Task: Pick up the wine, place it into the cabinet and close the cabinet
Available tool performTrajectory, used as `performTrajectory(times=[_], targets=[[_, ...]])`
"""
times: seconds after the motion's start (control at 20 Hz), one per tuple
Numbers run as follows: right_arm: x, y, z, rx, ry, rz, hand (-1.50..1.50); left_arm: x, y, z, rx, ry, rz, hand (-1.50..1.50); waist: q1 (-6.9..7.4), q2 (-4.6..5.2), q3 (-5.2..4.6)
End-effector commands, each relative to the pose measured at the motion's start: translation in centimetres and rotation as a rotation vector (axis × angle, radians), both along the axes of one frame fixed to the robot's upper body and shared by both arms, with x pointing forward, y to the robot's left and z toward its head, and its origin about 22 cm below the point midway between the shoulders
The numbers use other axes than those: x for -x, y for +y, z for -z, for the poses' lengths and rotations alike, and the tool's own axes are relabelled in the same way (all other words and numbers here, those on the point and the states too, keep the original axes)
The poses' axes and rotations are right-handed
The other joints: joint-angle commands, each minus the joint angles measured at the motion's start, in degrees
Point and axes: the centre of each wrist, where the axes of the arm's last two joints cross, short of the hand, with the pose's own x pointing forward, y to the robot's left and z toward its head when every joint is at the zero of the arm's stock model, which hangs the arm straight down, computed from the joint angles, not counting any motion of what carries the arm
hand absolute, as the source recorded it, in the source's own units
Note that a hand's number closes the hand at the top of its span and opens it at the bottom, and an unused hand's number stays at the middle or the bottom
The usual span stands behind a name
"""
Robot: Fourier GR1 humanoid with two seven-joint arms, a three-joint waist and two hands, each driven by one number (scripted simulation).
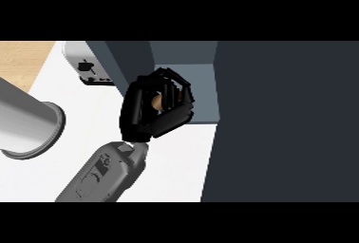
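In the head view, one grey forearm [105, 173] comes up from the lower edge and ends in a black hand [151, 109], which from its place at the middle of the view cannot be told as left or right for certain; it reads most like the left hand. Its fingers [175, 92] and thumb are curled tightly round a small tan-brown thing, the wine [157, 100], of which only a rounded patch shows between them, the rest being hidden by the hand. The hand holds the wine above the white counter [175, 161], right at the mouth of the dark blue-grey cabinet [189, 85], whose pale inner floor shows just behind the fingers. A broad dark panel, the cabinet door [280, 123], fills the right side of the view and stands open beside the hand. On the left a large grey metal pot [28, 126] sits on the counter, well apart from the hand, and a silver toaster [88, 66] stands at the back near the cabinet's left wall
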Motion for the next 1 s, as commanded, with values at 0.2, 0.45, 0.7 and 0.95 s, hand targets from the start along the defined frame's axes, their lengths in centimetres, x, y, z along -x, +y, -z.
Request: performTrajectory(times=[0.2,0.45,0.7,0.95], targets=[[2.9,-1.1,0.6,-0.01,-0.003,-0.077,-1.5,-3.7,-1.7,-2.3,-0.041,0.001,-0.061,1.5,-0.22,0.0,0.02],[2.2,-0.8,0.1,-0.001,-0.004,-0.086,-1.5,-4.6,-1.6,-1.3,-0.125,-0.044,-0.106,1.5,-0.25,-0.04,0.0],[2.0,-1.4,0.6,0.003,-0.008,-0.068,-1.5,-5.4,-1.9,1.4,-0.194,-0.067,-0.105,1.5,-0.12,0.1,0.02],[1.2,-0.7,0.5,-0.017,-0.004,-0.085,-1.5,-7.6,-0.7,2.5,-0.194,-0.052,-0.116,1.5,-0.27,0.28,-0.02]])
